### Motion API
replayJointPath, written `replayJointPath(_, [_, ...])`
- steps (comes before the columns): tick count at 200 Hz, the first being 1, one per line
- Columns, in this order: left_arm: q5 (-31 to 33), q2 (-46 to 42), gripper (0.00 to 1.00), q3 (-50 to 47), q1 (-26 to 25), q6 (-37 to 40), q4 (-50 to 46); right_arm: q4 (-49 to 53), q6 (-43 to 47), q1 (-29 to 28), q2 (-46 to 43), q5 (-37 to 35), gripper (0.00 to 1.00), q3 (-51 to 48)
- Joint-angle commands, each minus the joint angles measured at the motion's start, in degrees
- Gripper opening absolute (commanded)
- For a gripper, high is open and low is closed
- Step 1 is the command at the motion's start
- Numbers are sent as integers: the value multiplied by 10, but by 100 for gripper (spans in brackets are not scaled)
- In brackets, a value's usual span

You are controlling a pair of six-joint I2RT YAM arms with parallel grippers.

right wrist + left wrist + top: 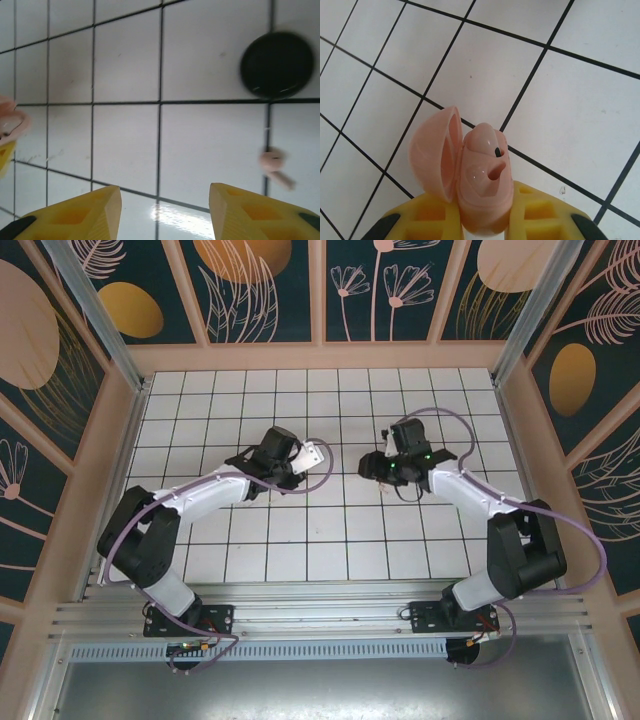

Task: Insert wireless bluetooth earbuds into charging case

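No text, label or number can be read anywhere.

Between the right gripper's spread fingers you have bare tile straight ahead. Ahead and to the right in that wrist view, the black round case and a pink earbud lie on the tabletop; steer around both. At the left edge of that view, the left gripper holds the open pink case, which blocks that side. A narrow gap separates the two grippers. The far tile rows are free up to the enclosure walls.
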State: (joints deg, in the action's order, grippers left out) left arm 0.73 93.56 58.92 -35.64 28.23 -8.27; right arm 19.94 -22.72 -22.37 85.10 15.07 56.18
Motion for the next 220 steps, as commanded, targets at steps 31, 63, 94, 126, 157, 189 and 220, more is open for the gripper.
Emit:
replayJointPath(31, [-63,-30,7,-27,11,-60,39,195,138,17,97,-89,42,95])
replayJointPath(63, [-72,-27,7,-29,11,-70,44,212,172,12,143,-93,39,119])
replayJointPath(94, [-75,-27,7,-29,11,-76,47,204,187,10,179,-106,39,135])
replayJointPath(126, [-78,-29,7,-28,12,-81,49,195,200,3,214,-108,37,155])
replayJointPath(157, [-80,-29,7,-28,12,-85,50,197,207,-2,244,-119,34,176])
replayJointPath(189, [-79,-29,7,-43,12,-87,48,202,213,-4,265,-125,31,187])
replayJointPath(220, [-80,-29,7,-44,11,-89,49,207,213,-5,273,-134,29,188])
